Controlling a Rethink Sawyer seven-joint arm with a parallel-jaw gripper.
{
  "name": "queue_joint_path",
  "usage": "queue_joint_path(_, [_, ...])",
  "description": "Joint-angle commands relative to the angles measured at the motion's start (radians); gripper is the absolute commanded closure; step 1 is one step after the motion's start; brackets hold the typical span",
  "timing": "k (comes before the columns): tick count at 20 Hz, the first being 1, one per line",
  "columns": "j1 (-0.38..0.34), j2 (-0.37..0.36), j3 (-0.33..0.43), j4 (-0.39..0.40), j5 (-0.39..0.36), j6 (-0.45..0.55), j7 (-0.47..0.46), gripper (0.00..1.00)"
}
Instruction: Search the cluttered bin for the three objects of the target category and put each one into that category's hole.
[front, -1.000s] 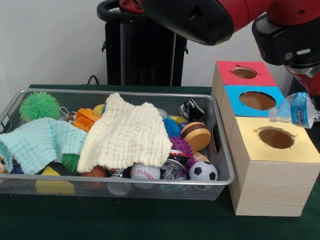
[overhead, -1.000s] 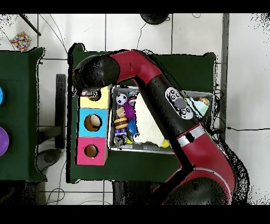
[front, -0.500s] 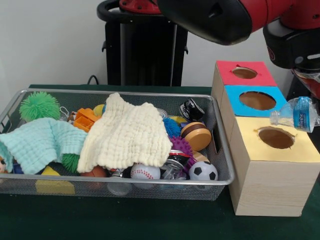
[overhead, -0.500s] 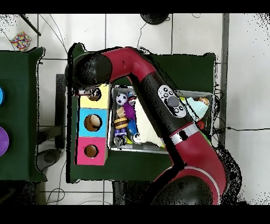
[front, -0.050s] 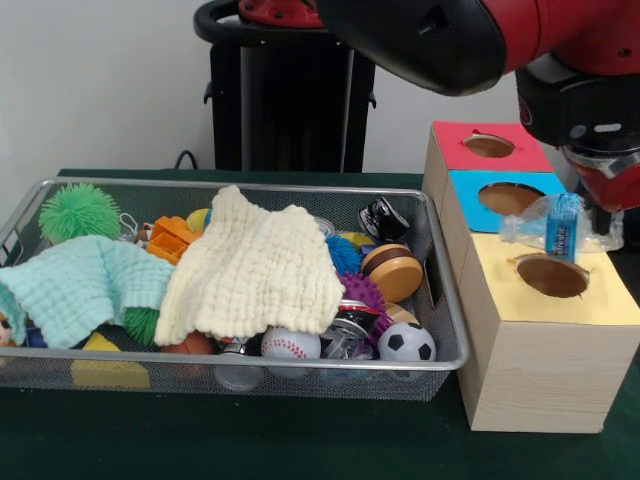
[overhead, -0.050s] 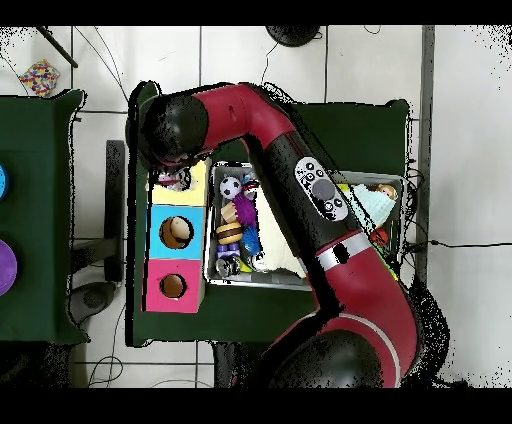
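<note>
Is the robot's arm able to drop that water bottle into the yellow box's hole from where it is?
Probably yes. The water bottle hangs just above the hole in the yellow box, lying sideways under the gripper. Nothing blocks the hole, though the bottle may need tilting to fit.

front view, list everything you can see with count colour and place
wire bin: 1, silver mesh, on the green table
cream cloth: 1, pale yellow, draped over the bin's middle
mint cloth: 1, light green, bin's left end
spiky ball: 1, green, bin's back left corner
baseball: 1, white with red stitching, bin's front
soccer ball: 1, black and white, bin's front right corner
wooden disc toy: 1, tan and brown, bin's right side
sorting box: 1, wooden, red, blue and yellow tops each with a hole, right of the bin
plastic bottle: 1, clear with blue label, held over the yellow top's hole
arm: 1, red and black, top right
tool: 1, holding the bottle
</note>
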Motion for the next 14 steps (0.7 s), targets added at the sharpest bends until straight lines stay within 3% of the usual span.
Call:
queue_joint_path(1, [0.029, 0.003, -0.132, -0.089, -0.148, 0.155, -0.284, 1.00])
queue_joint_path(4, [0.047, -0.002, -0.152, -0.089, -0.194, 0.166, -0.277, 1.00])
queue_joint_path(14, [0.066, 0.015, -0.187, -0.100, -0.150, 0.288, -0.177, 1.00])
